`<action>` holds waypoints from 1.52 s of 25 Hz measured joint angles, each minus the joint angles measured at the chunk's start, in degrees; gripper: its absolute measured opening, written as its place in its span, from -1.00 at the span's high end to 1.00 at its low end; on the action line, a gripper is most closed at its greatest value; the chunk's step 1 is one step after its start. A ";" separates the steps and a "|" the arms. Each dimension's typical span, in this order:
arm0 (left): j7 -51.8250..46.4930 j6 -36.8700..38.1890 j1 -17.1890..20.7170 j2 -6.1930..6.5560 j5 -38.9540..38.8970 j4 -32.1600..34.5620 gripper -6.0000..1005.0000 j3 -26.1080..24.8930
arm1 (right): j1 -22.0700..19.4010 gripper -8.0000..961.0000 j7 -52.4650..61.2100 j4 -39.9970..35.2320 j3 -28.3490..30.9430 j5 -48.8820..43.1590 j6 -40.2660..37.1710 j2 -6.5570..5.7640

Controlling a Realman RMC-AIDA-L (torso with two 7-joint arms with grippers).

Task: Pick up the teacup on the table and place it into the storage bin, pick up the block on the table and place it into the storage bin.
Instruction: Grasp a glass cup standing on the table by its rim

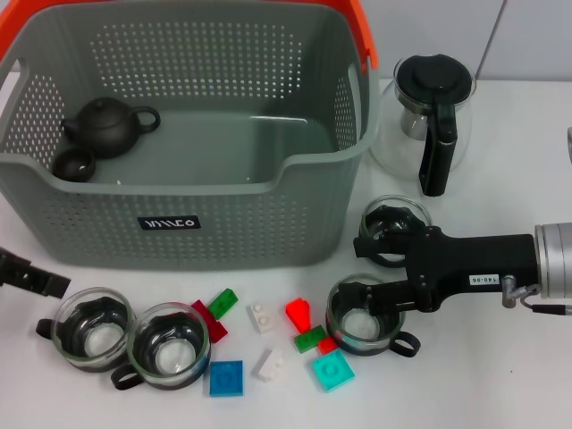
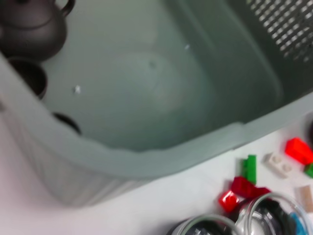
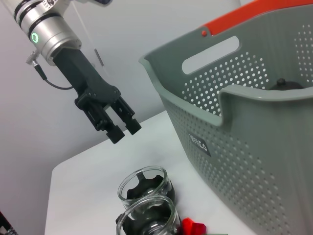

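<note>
Several glass teacups stand on the table in front of the storage bin (image 1: pixel 223 223): two at the front left (image 1: pixel 92 329) (image 1: pixel 170 357) and two on the right (image 1: pixel 360 322) (image 1: pixel 394 223). Small blocks lie between them, among them a red one (image 1: pixel 300 313), a green one (image 1: pixel 224 302) and a blue one (image 1: pixel 226 378). My right gripper (image 1: pixel 371 266) reaches in from the right, open, one finger over each right-hand teacup, holding nothing. My left gripper (image 3: pixel 123 130) hovers open and empty above the table's left side, seen in the right wrist view.
A dark teapot (image 1: pixel 107 125) and a small dark cup (image 1: pixel 73 164) sit in the bin's left corner. A glass pot with a black lid (image 1: pixel 431 116) stands right of the bin. Another dark object, partly hidden, sits by the bin's front wall.
</note>
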 joint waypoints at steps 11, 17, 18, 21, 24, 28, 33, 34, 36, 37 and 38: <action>-3.19 -1.61 -0.09 -1.55 6.55 0.24 -0.47 0.75 | -0.14 -0.90 0.17 0.30 0.00 0.00 -0.03 0.14; -6.35 -2.35 0.81 -1.97 6.79 -0.01 -0.43 4.67 | -0.14 -0.90 0.85 0.79 -0.04 0.00 -0.07 0.12; -6.84 -2.75 0.96 -2.06 6.79 -0.04 -0.43 5.32 | -0.15 -0.90 0.86 0.82 -0.08 0.00 -0.10 0.11; -8.75 -4.78 1.42 -2.33 6.81 -0.22 -0.41 7.79 | -0.07 -0.90 0.87 1.32 -0.09 0.00 -0.14 0.09; -9.40 -6.43 1.51 -2.72 6.84 -0.44 -0.35 8.56 | 0.01 -0.90 0.88 1.58 -0.04 -0.04 -0.14 0.06; -9.26 -8.68 2.08 -3.70 6.87 -0.48 -0.18 10.04 | -0.24 -0.90 0.88 1.59 -0.01 -0.04 -0.12 0.10; -9.52 -11.56 2.96 -4.42 6.89 -1.36 -0.18 12.93 | -0.17 -0.90 0.88 1.59 0.00 -0.01 -0.01 0.05; -9.55 -11.90 3.02 -4.50 6.88 -1.56 -0.18 13.31 | -0.10 -0.90 0.88 1.59 0.00 0.00 0.01 0.04; -9.59 -12.61 3.21 -4.67 6.89 -1.71 -0.18 13.75 | 0.06 -0.90 0.88 1.59 0.00 0.00 0.03 0.05; -9.60 -12.87 3.28 -4.73 6.88 -1.73 -0.18 13.84 | 0.08 -0.90 0.88 1.59 0.00 0.00 0.03 0.08; -9.61 -13.14 3.35 -4.81 6.88 -1.73 -0.18 13.86 | 0.09 -0.90 0.88 1.59 0.00 0.00 0.04 0.09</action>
